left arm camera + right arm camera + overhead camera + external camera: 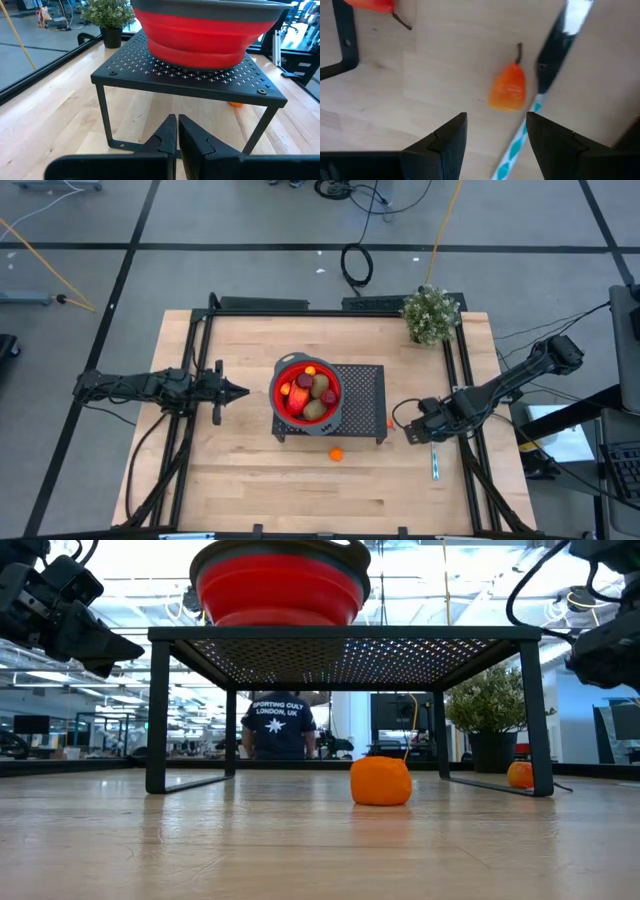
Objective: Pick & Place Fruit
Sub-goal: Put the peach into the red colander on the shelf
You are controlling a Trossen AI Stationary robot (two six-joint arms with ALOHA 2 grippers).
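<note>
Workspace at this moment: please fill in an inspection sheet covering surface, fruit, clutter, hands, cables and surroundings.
Surface: wooden table, black mesh stand on it.
Job's things: red bowl on the stand holds several fruit; one orange ball on the table before the stand; a small orange fruit lies by the right hand.
Clutter: potted plant at the far corner; striped utensil.
Hands: left hand shut, empty, beside the bowl; right hand open over the small fruit.
Cables: coil on the floor.
Surroundings: person behind the table.
</note>
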